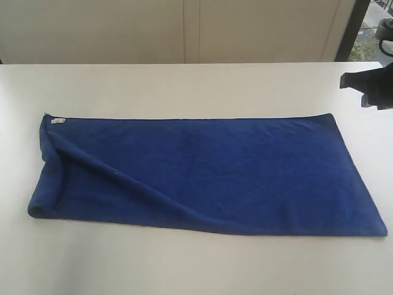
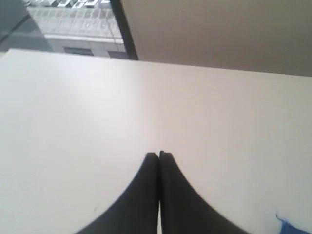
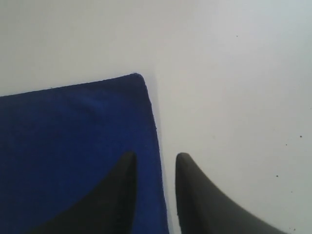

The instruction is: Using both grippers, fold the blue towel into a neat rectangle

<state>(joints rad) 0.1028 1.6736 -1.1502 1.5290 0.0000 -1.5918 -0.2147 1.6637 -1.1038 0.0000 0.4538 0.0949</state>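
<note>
Blue towel (image 1: 202, 175) lies flat on the white table (image 1: 184, 86), long axis running L to R, about mid-table. Its rt end looks square. The L end is messy: the edge is rolled over, and a diagonal ridge runs from the far-L corner by the small white tag (image 1: 58, 121) toward the near edge. It looks like it's already doubled lengthwise, though I can't confirm the layers. So prob at the reach-in before the next fold, nothing gripped yet. Rt gripper (image 3: 153, 158) hangs over the rt end by a corner (image 3: 139, 78), prob the far one. Its jaws are partly apart and straddle the hem, one finger over cloth and one over bare table, holding nothing. It's well above the cloth, not touching. L gripper (image 2: 159, 155) has its jaws pressed together and empty over bare table, w/ only a sliver of blue at the frame edge, and it's out of the exterior view. Next move, IMO: rt stays up where it is while L moves in over the towel's L end. L has to open up and get to a towel corner, and the rolled L end needs flattening or the fold will come out skewed.
</note>
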